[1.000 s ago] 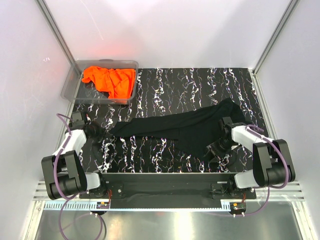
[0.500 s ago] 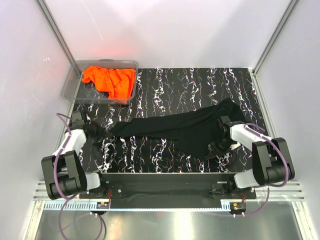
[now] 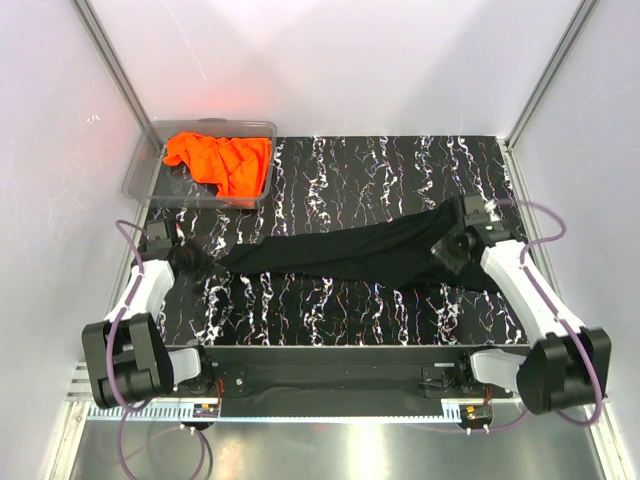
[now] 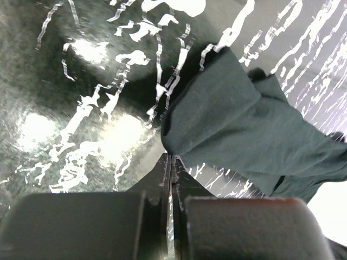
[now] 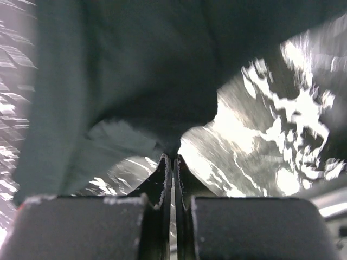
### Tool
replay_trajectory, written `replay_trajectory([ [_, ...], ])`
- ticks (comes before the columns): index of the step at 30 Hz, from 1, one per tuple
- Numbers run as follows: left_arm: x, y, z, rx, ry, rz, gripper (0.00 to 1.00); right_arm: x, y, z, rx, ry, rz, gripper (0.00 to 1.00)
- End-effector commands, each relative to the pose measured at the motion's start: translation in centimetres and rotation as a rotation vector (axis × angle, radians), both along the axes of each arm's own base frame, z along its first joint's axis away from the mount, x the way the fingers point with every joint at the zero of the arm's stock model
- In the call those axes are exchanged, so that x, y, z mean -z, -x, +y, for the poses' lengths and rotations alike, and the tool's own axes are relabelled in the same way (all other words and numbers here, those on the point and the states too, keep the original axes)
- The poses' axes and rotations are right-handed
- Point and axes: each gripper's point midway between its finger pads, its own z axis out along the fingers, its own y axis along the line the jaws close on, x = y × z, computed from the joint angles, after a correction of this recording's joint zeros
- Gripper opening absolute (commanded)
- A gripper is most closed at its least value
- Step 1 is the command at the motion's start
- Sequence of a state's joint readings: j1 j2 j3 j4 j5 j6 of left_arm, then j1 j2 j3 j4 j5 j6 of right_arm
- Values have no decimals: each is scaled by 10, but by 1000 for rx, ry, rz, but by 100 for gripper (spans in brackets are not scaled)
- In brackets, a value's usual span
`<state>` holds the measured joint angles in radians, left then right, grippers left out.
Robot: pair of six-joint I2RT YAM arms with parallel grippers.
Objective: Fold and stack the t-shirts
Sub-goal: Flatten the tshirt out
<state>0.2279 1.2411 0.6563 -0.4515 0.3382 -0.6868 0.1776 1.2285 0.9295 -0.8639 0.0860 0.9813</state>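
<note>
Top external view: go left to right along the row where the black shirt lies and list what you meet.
The left gripper, shut on the shirt's left end → black t-shirt, stretched across the table → right gripper, shut on cloth near the shirt's right end.

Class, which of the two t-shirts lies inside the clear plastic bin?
The bright orange fabric t-shirt; the plain black fabric t-shirt lies stretched on the marbled table.

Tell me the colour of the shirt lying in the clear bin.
The shirt is bright orange, seen best in the top external view.
</note>
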Motion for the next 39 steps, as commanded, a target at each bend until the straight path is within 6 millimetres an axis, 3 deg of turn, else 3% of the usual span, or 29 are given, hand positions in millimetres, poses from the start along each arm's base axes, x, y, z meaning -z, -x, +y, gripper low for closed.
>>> replay_trajectory([
  [1, -42, -20, 2, 51, -109, -137, 0, -73, -35, -30, -67, 206, -247, 0],
  [3, -55, -21, -2, 71, -153, -150, 0, -105, -48, -39, -78, 260, -323, 0],
  [4, -72, -28, -3, 76, -174, -191, 0, -139, -60, -45, -86, 299, -402, 0],
  [6, -96, -28, -12, 97, -214, -256, 0, -172, -74, -57, -61, 333, -472, 0],
  [7, -115, -32, -15, 100, -230, -299, 0, -208, -82, -62, -47, 346, -554, 0],
  [8, -123, -27, -15, 92, -249, -296, 0, -223, -90, -67, -35, 351, -587, 0],
  [9, -144, -31, -18, 105, -258, -324, 0, -259, -94, -77, 3, 347, -666, 0],
  [11, -152, -31, -17, 113, -308, -299, 0, -286, -103, -90, 28, 367, -717, 0],
  [12, -171, -37, -16, 102, -314, -349, 0, -319, -105, -95, 51, 394, -786, 0],
  [17, -237, -53, -25, 148, -349, -531, 0, -384, -120, -99, 58, 445, -944, 0],
  [19, -279, -50, -35, 186, -356, -641, 0, -419, -108, -103, 90, 458, -1033, 0],
  [22, -332, -32, -47, 236, -348, -792, 0, -473, -71, -117, 181, 520, -1170, 0],
  [25, -379, -5, -51, 252, -347, -927, 0, -529, -4, -130, 317, 532, -1346, 0],
  [28, -423, 25, -53, 263, -341, -1046, 0, -567, 49, -131, 386, 496, -1498, 0],
  [30, -452, 47, -58, 283, -339, -1131, 0, -587, 79, -128, 387, 483, -1582, 0],
  [33, -476, 80, -52, 280, -389, -1211, 0, -606, 122, -122, 359, 506, -1691, 0],
  [37, -485, 111, -42, 248, -425, -1265, 0, -620, 182, -121, 364, 532, -1798, 0],
  [39, -494, 126, -42, 249, -406, -1305, 0, -624, 201, -120, 369, 523, -1837, 0],
])
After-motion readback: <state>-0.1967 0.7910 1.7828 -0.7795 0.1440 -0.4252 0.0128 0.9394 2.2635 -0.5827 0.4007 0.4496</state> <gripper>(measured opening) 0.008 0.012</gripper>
